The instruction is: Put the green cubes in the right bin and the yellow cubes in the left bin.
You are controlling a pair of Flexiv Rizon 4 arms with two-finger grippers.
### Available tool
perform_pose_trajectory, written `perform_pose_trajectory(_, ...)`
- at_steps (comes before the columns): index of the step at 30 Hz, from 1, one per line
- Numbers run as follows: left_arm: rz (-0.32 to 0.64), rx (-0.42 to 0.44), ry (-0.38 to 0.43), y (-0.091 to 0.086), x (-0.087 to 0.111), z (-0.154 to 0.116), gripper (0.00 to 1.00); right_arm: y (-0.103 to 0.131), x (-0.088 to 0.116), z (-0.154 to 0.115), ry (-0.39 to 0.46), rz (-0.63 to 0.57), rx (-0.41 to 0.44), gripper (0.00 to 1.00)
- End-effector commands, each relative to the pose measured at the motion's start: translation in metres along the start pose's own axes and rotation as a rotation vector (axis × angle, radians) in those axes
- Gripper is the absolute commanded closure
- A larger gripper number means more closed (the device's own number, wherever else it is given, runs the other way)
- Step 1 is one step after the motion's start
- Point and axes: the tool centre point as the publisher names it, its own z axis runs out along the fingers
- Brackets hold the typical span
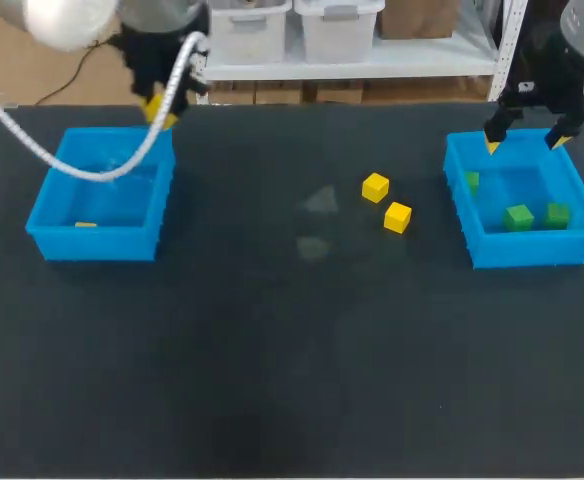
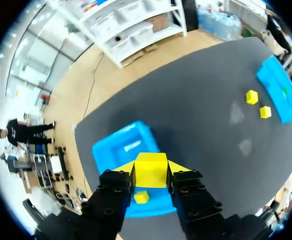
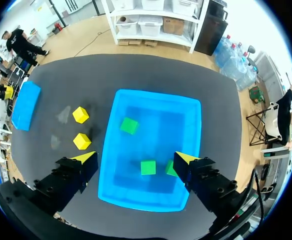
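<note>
The left gripper (image 2: 151,175) was clamped on a yellow cube (image 2: 151,167) by opposite faces over the left bin (image 2: 111,145). The cube seemed light, rigid, perhaps slick. The right gripper (image 3: 135,158) hung with its fingers apart.

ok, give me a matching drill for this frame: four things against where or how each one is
Things:
1. left gripper
2. right gripper
3. green cubes
4. loose yellow cubes

States:
A. on the table, between the bins
B. inside the right bin
C. open, above the right bin
D. shut on a yellow cube, over the left bin

Pairs: 1-D, 2-C, 3-B, 4-A
</note>
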Motion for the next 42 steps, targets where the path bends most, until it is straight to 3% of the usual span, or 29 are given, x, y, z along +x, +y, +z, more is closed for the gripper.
perform_pose_trajectory(1, -0.026, 0.011, -0.14, 0.014, 0.052, 0.01, 1.0, 0.0, 0.002, -0.001, -0.006, 0.002, 0.003, 0.0)
perform_pose_trajectory(7, -0.064, -0.017, -0.061, 0.024, 0.067, 0.033, 1.0, 0.0, 0.002, -0.001, -0.006, 0.002, 0.003, 0.0)
perform_pose_trajectory(10, -0.037, -0.026, -0.022, 0.024, 0.072, 0.04, 1.0, 0.0, 0.002, -0.001, -0.006, 0.002, 0.003, 0.0)
perform_pose_trajectory(11, -0.033, -0.036, -0.018, 0.024, 0.072, 0.041, 0.74, 0.0, 0.002, -0.001, -0.006, 0.002, 0.003, 0.0)
perform_pose_trajectory(12, -0.037, -0.035, -0.02, 0.024, 0.072, 0.041, 0.0, 0.0, 0.002, -0.001, -0.006, 0.002, 0.003, 0.0)
perform_pose_trajectory(16, -0.048, -0.044, -0.035, 0.024, 0.072, 0.034, 0.0, 0.0, 0.002, -0.001, -0.006, 0.002, 0.003, 0.0)
perform_pose_trajectory(21, -0.063, -0.022, -0.114, 0.02, 0.059, 0.006, 0.0, 0.0, 0.002, -0.001, -0.006, 0.002, 0.003, 0.0)
perform_pose_trajectory(25, -0.039, 0.022, -0.194, 0.004, 0.042, -0.022, 0.0, 0.0, 0.002, -0.001, -0.006, 0.002, 0.003, 0.0)
perform_pose_trajectory(31, 0.071, 0.129, -0.274, -0.055, 0.018, -0.05, 0.0, 0.0, 0.002, -0.001, -0.006, 0.002, 0.003, 0.0)
perform_pose_trajectory(42, 0.34, 0.287, -0.335, -0.19, -0.024, -0.057, 0.0, 0.0, 0.002, -0.001, -0.006, 0.002, 0.003, 0.0)
